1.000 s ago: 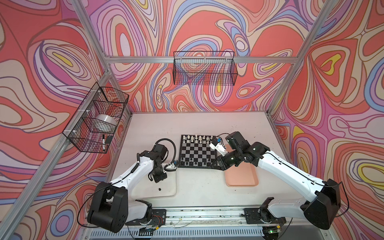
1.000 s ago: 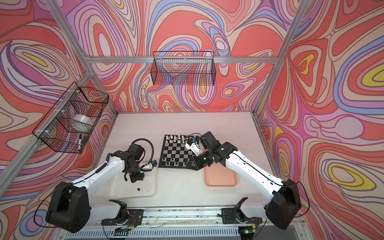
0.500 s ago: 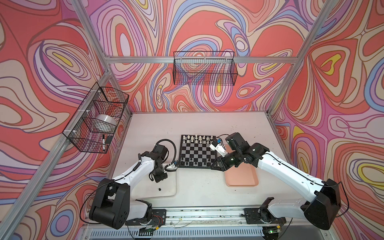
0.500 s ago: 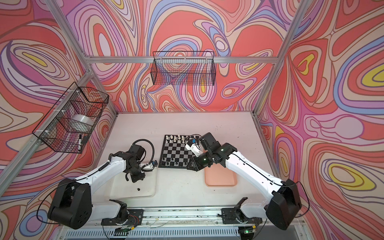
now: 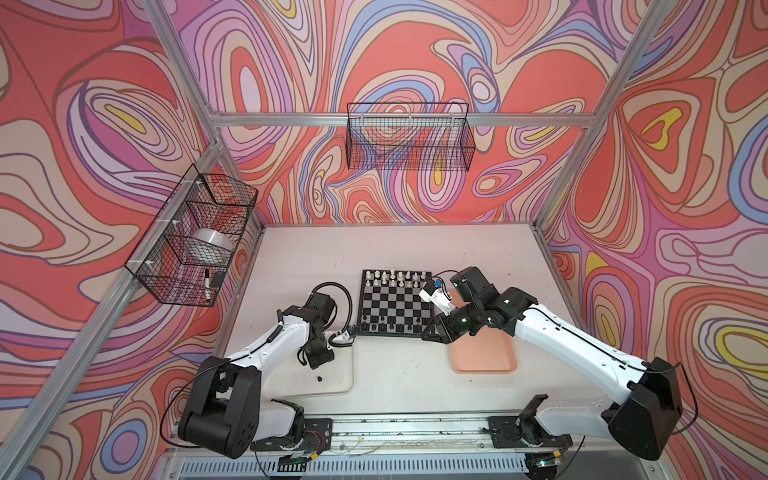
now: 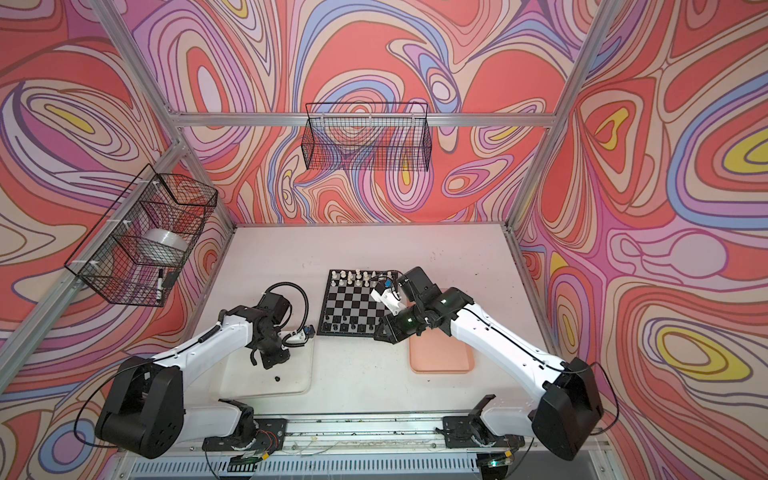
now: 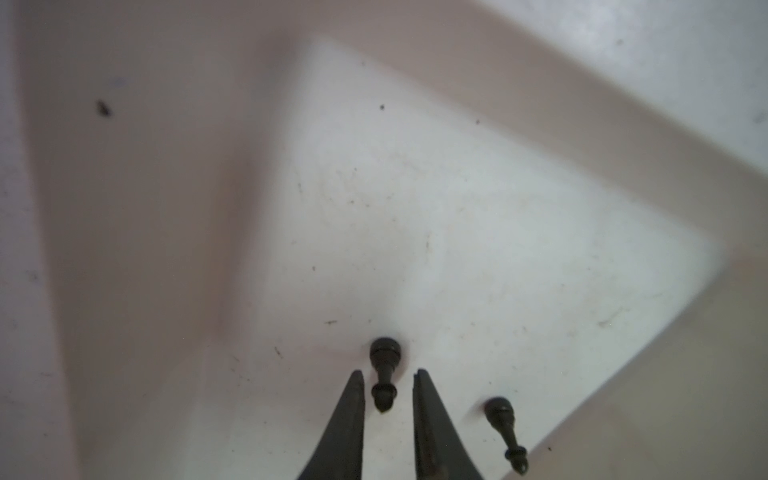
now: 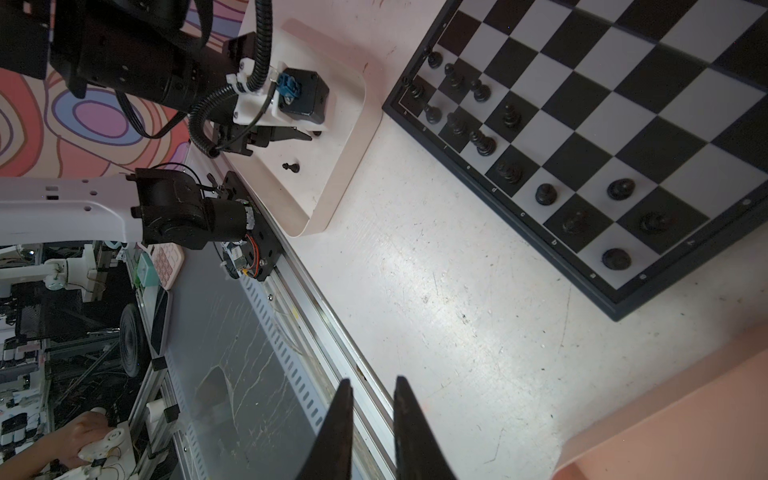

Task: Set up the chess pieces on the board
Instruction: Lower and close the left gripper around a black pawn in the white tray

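Black fingers of the left end effector (image 7: 388,371) are pointing down into the white tray (image 7: 457,187), standing slightly apart around a lying black piece (image 7: 384,374) without touching it, the arm bending low. The right arm is reaching across the pink tray (image 5: 484,357); the right end effector (image 8: 372,380) is hovering over the counter (image 8: 436,270), narrowly parted and empty, beside the board (image 5: 395,305). A second black piece (image 7: 505,428) is lying nearby in the tray. Fourteen black pieces (image 8: 484,143) are standing on the board's near rows. White pieces (image 5: 395,275) are lining its far edge, partly hidden by the right wrist.
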### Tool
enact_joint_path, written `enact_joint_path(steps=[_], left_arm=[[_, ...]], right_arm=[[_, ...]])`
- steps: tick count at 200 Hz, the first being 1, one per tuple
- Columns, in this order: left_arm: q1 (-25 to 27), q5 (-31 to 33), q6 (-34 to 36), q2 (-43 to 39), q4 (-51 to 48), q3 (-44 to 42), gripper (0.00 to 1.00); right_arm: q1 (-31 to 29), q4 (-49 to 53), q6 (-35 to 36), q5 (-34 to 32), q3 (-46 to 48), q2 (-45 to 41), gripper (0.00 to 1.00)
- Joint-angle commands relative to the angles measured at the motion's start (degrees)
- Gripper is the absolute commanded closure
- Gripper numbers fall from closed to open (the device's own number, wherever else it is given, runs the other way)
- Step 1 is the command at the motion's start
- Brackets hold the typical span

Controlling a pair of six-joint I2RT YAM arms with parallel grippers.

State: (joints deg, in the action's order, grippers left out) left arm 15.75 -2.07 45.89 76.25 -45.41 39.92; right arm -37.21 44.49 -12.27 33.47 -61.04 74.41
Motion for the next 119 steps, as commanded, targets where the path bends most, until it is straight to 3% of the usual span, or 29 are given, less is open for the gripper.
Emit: enact_joint_path(steps=[1, 119], left_arm=[[-0.34, -0.49, 1.23, -0.74, 0.61, -0.56, 0.79], [-0.36, -0.15, 1.18, -1.50, 0.49, -0.28, 0.82]], right_arm=[[-0.25, -0.79, 0.32, -0.29, 0.74, -0.75, 0.81], [-0.23, -1.22, 0.06, -0.38, 1.88, -1.34, 0.82]])
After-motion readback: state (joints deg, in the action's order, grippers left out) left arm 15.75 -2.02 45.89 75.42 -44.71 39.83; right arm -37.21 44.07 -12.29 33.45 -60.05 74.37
